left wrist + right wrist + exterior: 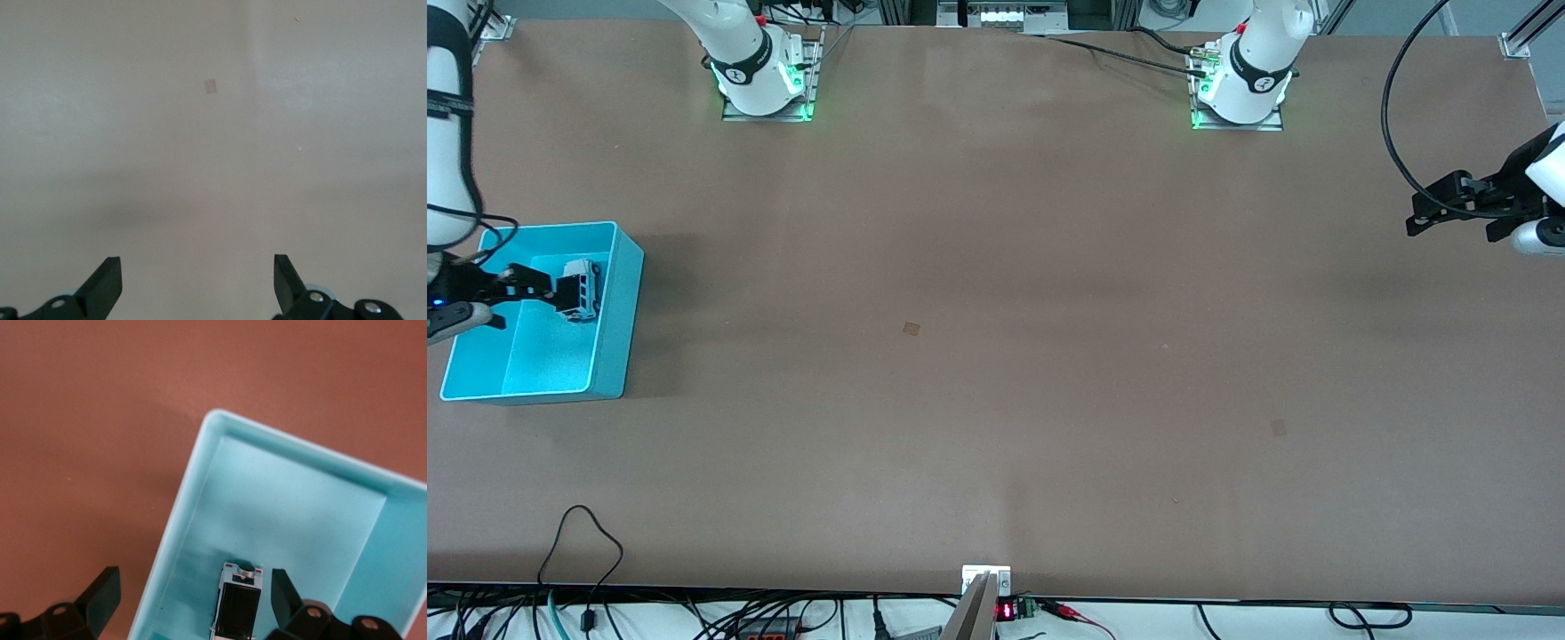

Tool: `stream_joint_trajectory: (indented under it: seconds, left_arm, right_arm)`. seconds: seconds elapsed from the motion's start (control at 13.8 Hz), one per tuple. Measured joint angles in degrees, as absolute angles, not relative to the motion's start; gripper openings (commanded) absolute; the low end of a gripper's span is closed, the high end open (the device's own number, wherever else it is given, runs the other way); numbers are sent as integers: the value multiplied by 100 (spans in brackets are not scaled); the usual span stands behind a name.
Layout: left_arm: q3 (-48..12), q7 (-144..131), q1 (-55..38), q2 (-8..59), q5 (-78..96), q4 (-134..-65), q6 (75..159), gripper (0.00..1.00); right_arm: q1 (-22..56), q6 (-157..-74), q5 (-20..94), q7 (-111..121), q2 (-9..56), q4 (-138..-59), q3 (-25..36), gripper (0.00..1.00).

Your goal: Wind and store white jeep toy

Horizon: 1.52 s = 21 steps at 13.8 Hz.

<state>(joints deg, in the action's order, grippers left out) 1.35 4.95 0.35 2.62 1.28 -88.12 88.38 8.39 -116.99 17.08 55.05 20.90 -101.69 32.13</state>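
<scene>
The white jeep toy (580,289) lies in the light blue bin (624,320) at the right arm's end of the table. In the right wrist view the jeep (239,603) shows its black roof section, resting on the bin (193,473) floor close to one finger. My right gripper (560,292) hangs over the bin, open, its fingers spread far wider than the jeep (193,603); one finger is over the table outside the bin wall. My left gripper (1412,222) waits open and empty over the left arm's end of the table (198,283).
A small pale patch (911,328) marks the brown table near its middle, and another (1279,428) lies toward the left arm's end. Cables run along the table edge nearest the front camera.
</scene>
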Motion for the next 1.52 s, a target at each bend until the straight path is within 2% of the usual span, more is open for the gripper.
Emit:
stream_joint_trajectory:
  seconds: [0.43, 0.8, 0.94, 1.16, 1.23, 1.37, 1.52]
  left_arm:
    - [127, 495, 35, 263, 128, -8812, 8838, 100]
    - [127, 495, 35, 266, 128, -8812, 8835, 100]
    - [127, 495, 35, 269, 128, -8812, 8824, 100]
    - [126, 495, 35, 272, 128, -8812, 8818, 100]
    - [125, 495, 34, 273, 128, -8812, 8817, 100]
    - [122, 495, 34, 275, 128, -8812, 8816, 100]
    - [122, 495, 34, 277, 128, -8812, 8816, 100]
  right_arm:
    - [1224, -11529, 1709, 5473, 1705, -9800, 3203, 100]
    - [1450, -10937, 1552, 3896, 1281, -9798, 3134, 100]
    - [1301, -10652, 1159, 2705, 1046, -9793, 2558, 100]
    - [348, -10284, 569, 1170, 587, -9778, 807, 100]
    - [165, -10098, 449, 771, 440, -9776, 432, 100]
    - [73, -9660, 365, 178, 188, -9776, 123, 100]
    - [58, -9330, 363, -10, 35, -9776, 65, 100]
